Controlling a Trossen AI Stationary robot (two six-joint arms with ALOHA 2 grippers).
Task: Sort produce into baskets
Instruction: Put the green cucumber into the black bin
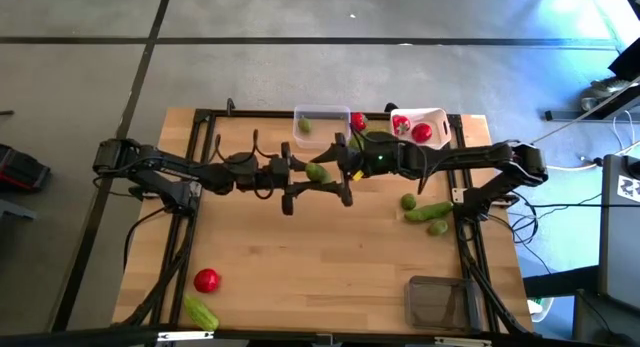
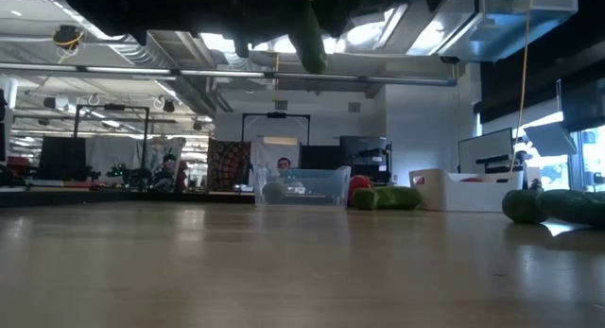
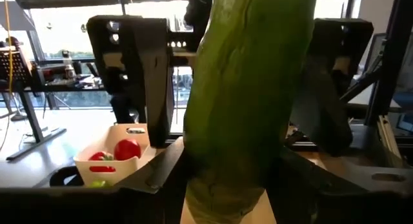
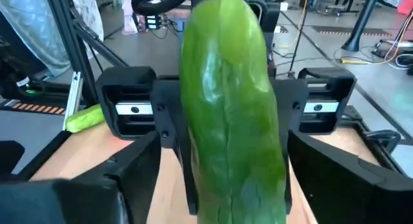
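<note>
Produce is scattered across the pale wooden bench (image 1: 300, 257), which has black metal frame rails (image 1: 205, 147) along its sides. Of the three rounded tubs, the dark grey translucent basket (image 1: 437, 302) sits at the front right corner. The clear plastic basket (image 1: 322, 134) is at the middle of the back edge with one olive-green round fruit (image 1: 304, 126) inside. The white basket (image 1: 440, 115) is to its right and holds smooth red rounded pieces (image 1: 420, 132).

The piece I'm working is the long, bumpy, glossy green cucumber (image 1: 317, 172). It is held above the bench's centre, just in front of the clear basket, between both arms. My left gripper (image 1: 300, 177) is clamped on it, and in its wrist view the fingers press against the skin on both sides. The right gripper (image 1: 335, 167) faces it from the other side, its fingers spread either side of the cucumber with a sliver of gap showing. The cucumber fills the middle of both wrist views and hides some of what lies beyond.

Near the right edge lie a second cucumber (image 1: 432, 211), a stubbier green piece (image 1: 437, 228) and a loose olive fruit (image 1: 408, 201), close together. At the front left corner a striped cucumber (image 1: 200, 312) lies near a red piece (image 1: 206, 280). Another red piece (image 1: 358, 120) sits between the clear and white baskets.
</note>
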